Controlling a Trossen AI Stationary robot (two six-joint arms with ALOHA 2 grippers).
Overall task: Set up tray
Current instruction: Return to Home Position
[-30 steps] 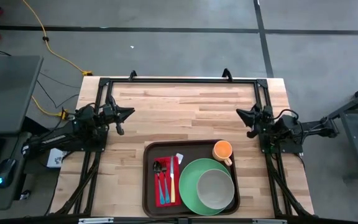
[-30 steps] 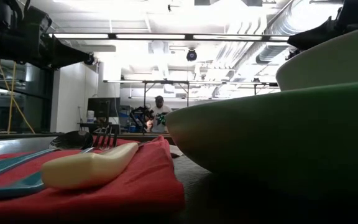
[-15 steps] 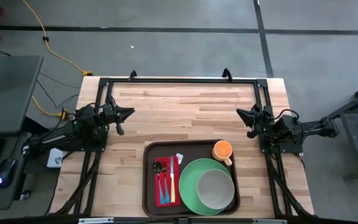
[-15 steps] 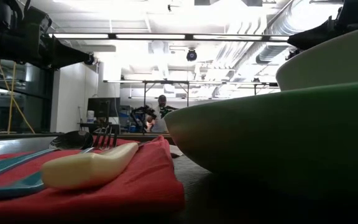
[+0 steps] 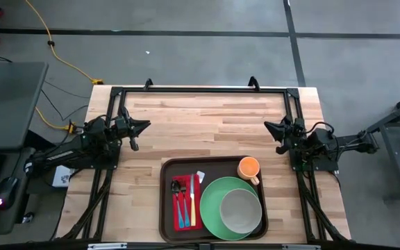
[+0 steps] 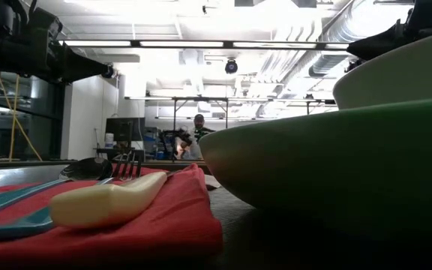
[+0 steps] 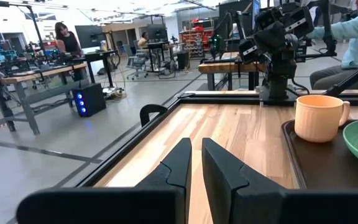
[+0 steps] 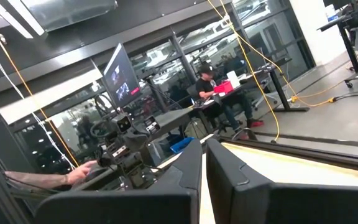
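Observation:
The dark brown tray (image 5: 165, 208) lies at the table's near edge, right of the middle. On it rest a green plate (image 5: 212, 208) with a pale bowl (image 5: 240, 210) in it, an orange mug (image 5: 248, 167) at the tray's far right corner, and a red napkin (image 5: 184, 205) bearing cutlery. My left gripper (image 5: 146, 126) hovers level at the table's left side, its fingers nearly together around nothing (image 7: 196, 155). My right gripper (image 5: 267, 125) hovers at the right side, shut and empty (image 8: 204, 155). Both are far from the tray.
A black frame (image 5: 200, 89) runs along the table's far edge and down both sides. Bare wood (image 5: 207, 128) lies between the two grippers. A small white scrap (image 5: 201, 176) sits on the tray beside the napkin. People work at benches in the room beyond.

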